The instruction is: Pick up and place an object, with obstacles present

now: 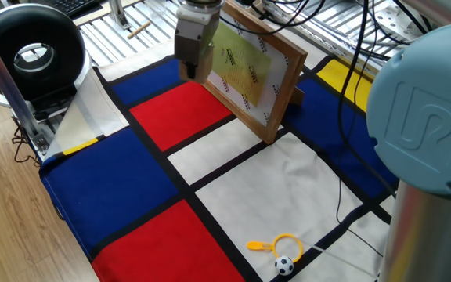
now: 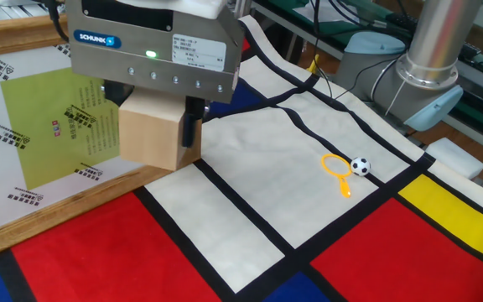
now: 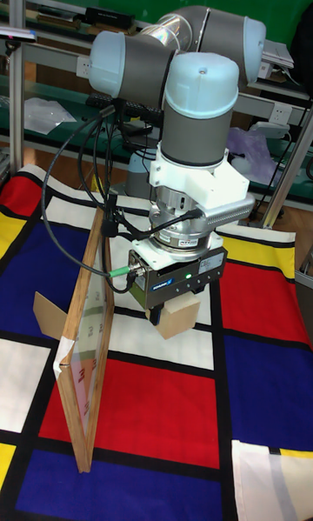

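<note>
The arm is seen reaching down over the surface, its wrist pointed straight downward and its grey-and-blue joints stacked above, as shown in the tall fixed view. The end effector (image 2: 151, 126) is clenched on the wooden cube (image 2: 149, 138), which is gripped between the two dark fingers (image 2: 190, 127) and held clear of the cloth. A green light is lit on the silver housing, where a maker's label is carried. In the tall fixed view the cube (image 3: 178, 316) is seen hanging below the housing, just beside the picture frame (image 3: 87, 347) and above a white patch near a red one.

The frame (image 2: 23, 126) is stood on edge, tilted and propped from behind by a cardboard piece (image 3: 45, 310); its white panel bears a yellow-green sheet and dashed black marks. In one fixed view the end effector (image 1: 192, 47) is found in front of the frame's face (image 1: 249, 66), near its far end.

The surface is covered by a cloth (image 1: 131, 180) of red, blue, white and yellow rectangles divided by black bands. A yellow ring (image 2: 336, 166) and a tiny football (image 2: 360, 166) are laid touching on a white patch, well apart from the cube. A round black device (image 1: 30, 51) is set beyond the cloth's corner, a wooden floor is seen beside it, and metal racks and cables are ranged behind.
</note>
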You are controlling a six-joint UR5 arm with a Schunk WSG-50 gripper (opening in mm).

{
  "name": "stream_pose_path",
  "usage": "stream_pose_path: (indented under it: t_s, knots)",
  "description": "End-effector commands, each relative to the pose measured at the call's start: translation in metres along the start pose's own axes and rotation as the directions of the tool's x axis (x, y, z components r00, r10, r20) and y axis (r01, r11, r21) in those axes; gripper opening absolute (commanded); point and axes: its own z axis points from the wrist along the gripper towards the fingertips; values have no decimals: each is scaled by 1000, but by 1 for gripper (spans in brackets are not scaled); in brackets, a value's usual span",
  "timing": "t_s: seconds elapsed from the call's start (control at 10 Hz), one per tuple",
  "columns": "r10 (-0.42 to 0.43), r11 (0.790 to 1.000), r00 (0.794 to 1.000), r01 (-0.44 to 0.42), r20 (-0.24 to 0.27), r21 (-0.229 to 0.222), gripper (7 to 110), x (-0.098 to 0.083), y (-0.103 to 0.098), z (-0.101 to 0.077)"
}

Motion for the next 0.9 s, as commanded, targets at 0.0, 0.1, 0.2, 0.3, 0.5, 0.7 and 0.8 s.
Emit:
stream_pose_path:
  t_s: [0.0,0.1,0.2,0.3,0.5,0.7,0.8]
  knots:
    - [15,1000,1000,-15,18,-16,7,-4,3,-1]
    - [25,999,999,-24,28,-21,7,-7,4,-2]
    - [20,1000,999,-20,38,-13,7,-9,2,-2]
    - [14,1000,999,-14,41,-9,7,-10,2,-2]
    - [20,1000,999,-20,32,3,7,-8,-1,-2]
    - [76,997,997,-77,15,9,7,-3,-3,-1]
    - [87,996,996,-87,26,-8,7,-6,1,-1]
